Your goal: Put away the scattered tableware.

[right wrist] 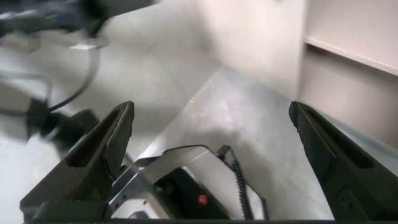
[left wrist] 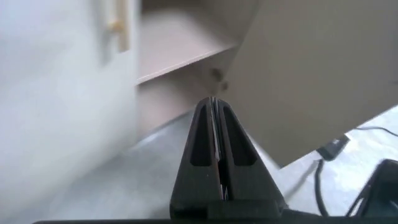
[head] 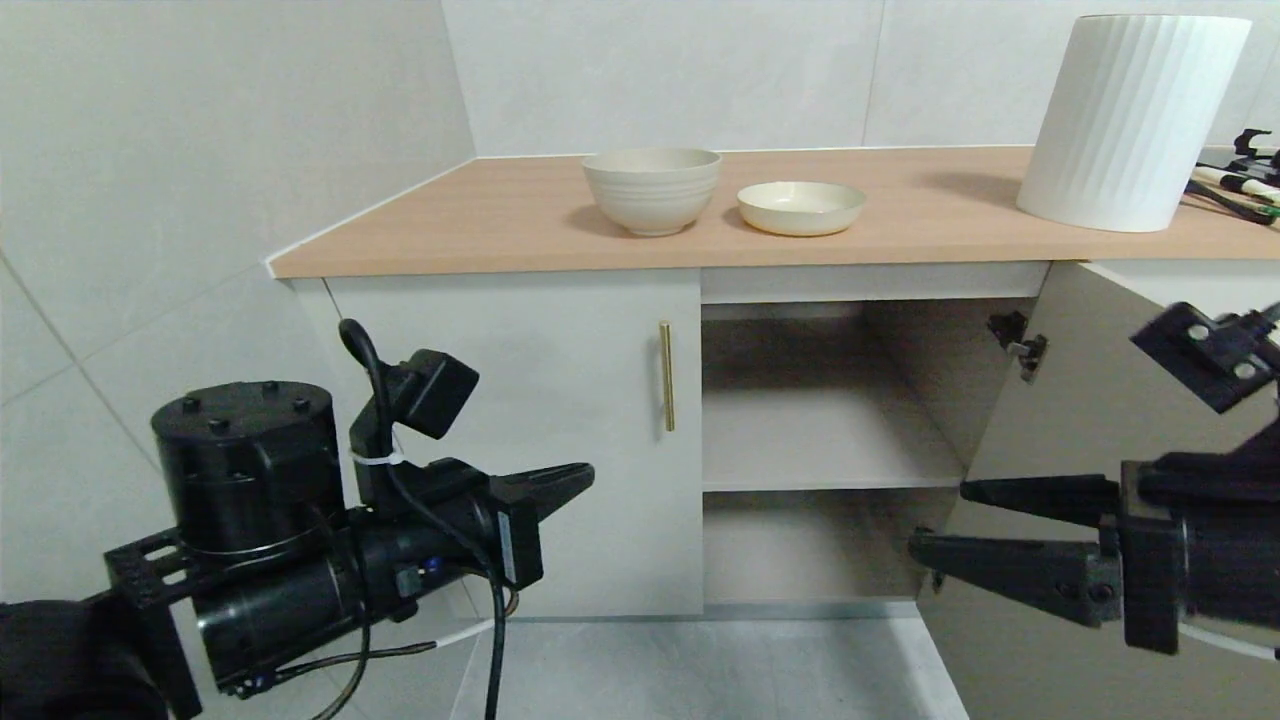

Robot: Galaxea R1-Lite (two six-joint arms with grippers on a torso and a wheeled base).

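Observation:
A deep beige bowl (head: pixel 652 188) and a shallow cream dish (head: pixel 801 207) stand side by side on the wooden countertop (head: pixel 480 225). Below them the cabinet (head: pixel 810 440) has its right door (head: pixel 1080 420) swung open, showing a bare shelf (left wrist: pixel 177 46). My left gripper (head: pixel 575 478) is low at the left, in front of the closed left door, with its fingers pressed together (left wrist: pixel 213 124) and nothing in them. My right gripper (head: pixel 935 520) is low at the right, by the open door, with its fingers spread wide (right wrist: pixel 211 118) and empty.
A tall white ribbed cylinder (head: pixel 1135 120) stands on the counter at the right, with several small tools (head: pixel 1240 185) behind it. The closed left door carries a brass handle (head: pixel 666 377). Tiled walls (head: pixel 200 150) close the left side and back. Cables (right wrist: pixel 230 168) lie on the grey floor.

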